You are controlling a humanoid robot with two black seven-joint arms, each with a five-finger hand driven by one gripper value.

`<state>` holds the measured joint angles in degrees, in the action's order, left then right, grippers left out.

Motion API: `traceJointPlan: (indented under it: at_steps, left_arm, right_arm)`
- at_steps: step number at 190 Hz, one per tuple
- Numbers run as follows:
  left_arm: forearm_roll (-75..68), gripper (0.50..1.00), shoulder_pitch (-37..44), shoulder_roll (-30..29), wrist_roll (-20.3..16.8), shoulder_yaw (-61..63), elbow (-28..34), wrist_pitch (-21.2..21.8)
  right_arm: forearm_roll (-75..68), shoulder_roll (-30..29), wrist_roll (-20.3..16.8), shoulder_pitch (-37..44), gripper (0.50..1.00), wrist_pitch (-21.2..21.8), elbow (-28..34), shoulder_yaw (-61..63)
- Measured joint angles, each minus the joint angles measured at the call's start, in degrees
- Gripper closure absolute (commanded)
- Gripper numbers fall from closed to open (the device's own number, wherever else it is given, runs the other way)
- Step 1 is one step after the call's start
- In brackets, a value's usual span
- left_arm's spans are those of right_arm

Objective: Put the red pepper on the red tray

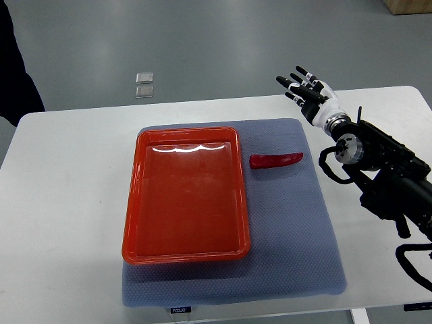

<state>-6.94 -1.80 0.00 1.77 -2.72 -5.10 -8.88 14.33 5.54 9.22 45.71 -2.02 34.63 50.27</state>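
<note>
On grey mat point(283, 223): one red tray point(185, 196), one red pepper point(276, 160) beside it; right hand point(309, 94) fingers spread, empty.

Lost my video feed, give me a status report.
Right hand open, raised beyond the mat. Red pepper on mat, just right of empty red tray. Path clear.

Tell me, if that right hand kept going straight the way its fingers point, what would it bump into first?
Probably nothing. The right hand, fingers spread, points up-left past the table's far edge, toward open grey floor. The red pepper lies off that line, though height is unclear.
</note>
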Motion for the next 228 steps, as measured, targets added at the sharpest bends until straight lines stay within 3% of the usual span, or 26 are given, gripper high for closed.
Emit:
traceJointPlan:
  at_steps: [228]
  left_arm:
    - [0.0, 0.5, 0.1, 0.0, 0.1, 0.1, 0.0, 0.0]
  right_arm:
    - [0.1, 0.3, 0.0, 0.9, 0.585, -0.9, 0.0, -0.1]
